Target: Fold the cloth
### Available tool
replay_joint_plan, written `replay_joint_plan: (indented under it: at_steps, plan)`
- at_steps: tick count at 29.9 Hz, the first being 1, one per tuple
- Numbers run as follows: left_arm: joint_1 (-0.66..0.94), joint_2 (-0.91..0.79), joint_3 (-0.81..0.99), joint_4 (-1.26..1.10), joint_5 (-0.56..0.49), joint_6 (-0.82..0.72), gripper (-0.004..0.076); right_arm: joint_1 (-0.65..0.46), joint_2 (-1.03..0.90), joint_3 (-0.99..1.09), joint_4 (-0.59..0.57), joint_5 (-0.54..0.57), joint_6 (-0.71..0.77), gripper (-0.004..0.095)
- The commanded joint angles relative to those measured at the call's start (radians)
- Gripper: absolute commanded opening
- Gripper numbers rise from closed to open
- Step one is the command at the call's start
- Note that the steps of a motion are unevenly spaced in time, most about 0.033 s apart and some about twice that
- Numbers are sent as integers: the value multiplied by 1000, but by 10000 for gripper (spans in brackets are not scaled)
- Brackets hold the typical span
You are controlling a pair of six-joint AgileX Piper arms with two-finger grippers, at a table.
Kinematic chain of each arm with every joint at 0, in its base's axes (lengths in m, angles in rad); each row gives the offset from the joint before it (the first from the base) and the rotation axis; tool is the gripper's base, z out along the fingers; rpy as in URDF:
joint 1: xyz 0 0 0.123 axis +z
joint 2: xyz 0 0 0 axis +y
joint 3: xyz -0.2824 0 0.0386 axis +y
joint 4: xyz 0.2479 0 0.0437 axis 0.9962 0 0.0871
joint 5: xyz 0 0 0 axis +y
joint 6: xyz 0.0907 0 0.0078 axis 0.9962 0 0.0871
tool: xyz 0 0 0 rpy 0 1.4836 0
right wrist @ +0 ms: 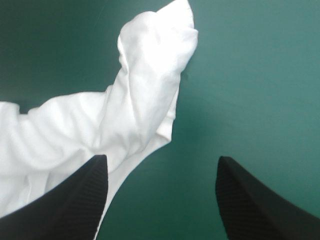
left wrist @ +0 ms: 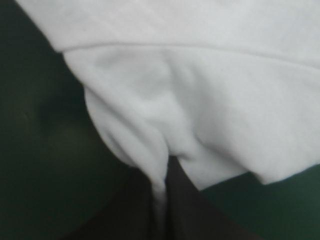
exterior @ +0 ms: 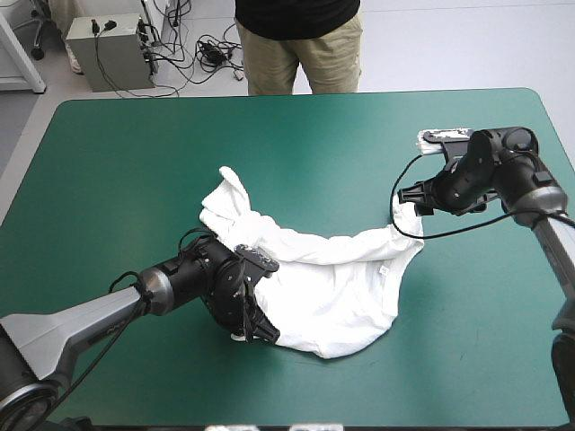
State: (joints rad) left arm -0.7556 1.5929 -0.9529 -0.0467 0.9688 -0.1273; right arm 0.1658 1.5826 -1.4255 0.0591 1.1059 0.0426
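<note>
One table, one T-shirt, two grippers, each with two black fingers.

Nearest the table's near edge, left of its middle, the left gripper is down at the shirt's near-left corner. In its wrist view the left gripper has its jaws pressed together into one arch. A thin fold of the T-shirt is pinched between them, and the cloth spreads out ahead in soft creases with a seam line across it.

The shirt is white and crumpled, not yet folded. It lies about the table's middle as a curved band. A broad, fairly smooth belly sags toward the near edge, a bunched ridge runs along its far side, and a twisted peak stands at the end left of the table's middle.

Farther off, toward the table's right edge, the right gripper is at the shirt's narrow right end. In its own view the right gripper has its jaws wide apart and grips nothing. One finger is over the T-shirt, the other over bare teal-green cover, and a tapered end of cloth stretches ahead.
</note>
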Motion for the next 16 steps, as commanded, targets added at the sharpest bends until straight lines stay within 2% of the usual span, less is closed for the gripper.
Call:
replay_joint_plan:
  at_steps: [1, 16]
  plan:
    - [0, 29, 19, 36, -51, 20, -9, -3, 24, -26, 0, -95, -9, 594]
    - [0, 29, 19, 38, -50, 27, -9, -3, 225, -26, 9, -133, -2, 581]
